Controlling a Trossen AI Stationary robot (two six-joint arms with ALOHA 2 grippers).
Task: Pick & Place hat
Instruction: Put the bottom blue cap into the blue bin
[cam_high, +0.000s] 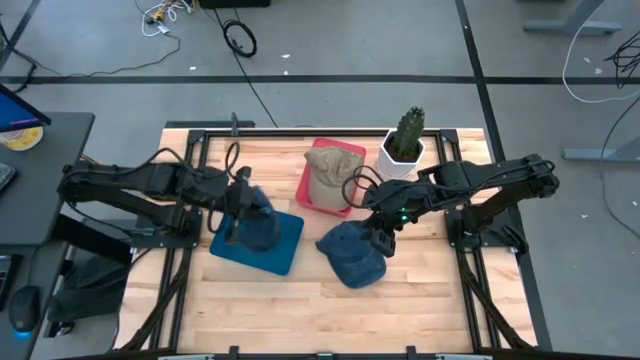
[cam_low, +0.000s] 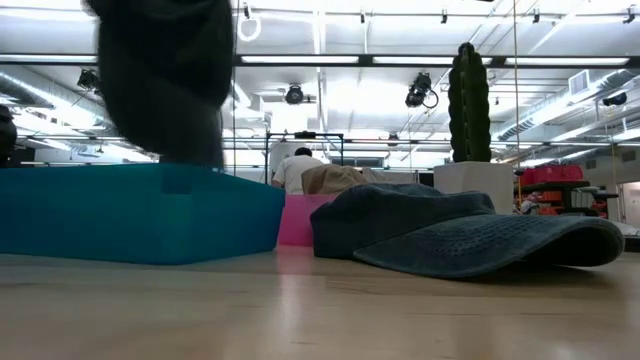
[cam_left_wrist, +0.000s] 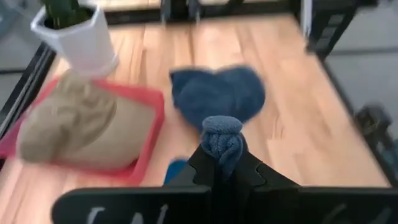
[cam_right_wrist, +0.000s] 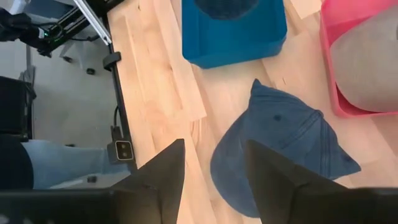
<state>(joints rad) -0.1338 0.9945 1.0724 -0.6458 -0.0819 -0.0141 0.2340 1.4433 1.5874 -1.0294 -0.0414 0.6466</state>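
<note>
A dark blue hat (cam_high: 258, 226) hangs from my shut left gripper (cam_high: 243, 199) above the blue tray (cam_high: 285, 250); in the low view it is the dark shape (cam_low: 165, 75) over the tray (cam_low: 130, 212). A second blue cap (cam_high: 350, 257) lies on its brim and crown on the table. My right gripper (cam_right_wrist: 214, 180) hovers part open high above that cap (cam_right_wrist: 280, 140), touching nothing. A tan hat (cam_high: 326, 170) lies in the pink tray (cam_high: 306, 190). My left gripper (cam_left_wrist: 222, 171) pinches a bunched fold of the dark blue hat (cam_left_wrist: 221, 138) between its two fingers; the wad sticks out past the fingertips. The hat is lifted clear and hangs below the gripper over the blue tray. Which part of the hat it has cannot be told.
A cactus in a white pot (cam_high: 403, 148) stands at the far edge, beside the pink tray and behind my right arm. Bare wood lies along the near half of the table (cam_high: 300, 315). A black frame rail borders the table on both sides.
</note>
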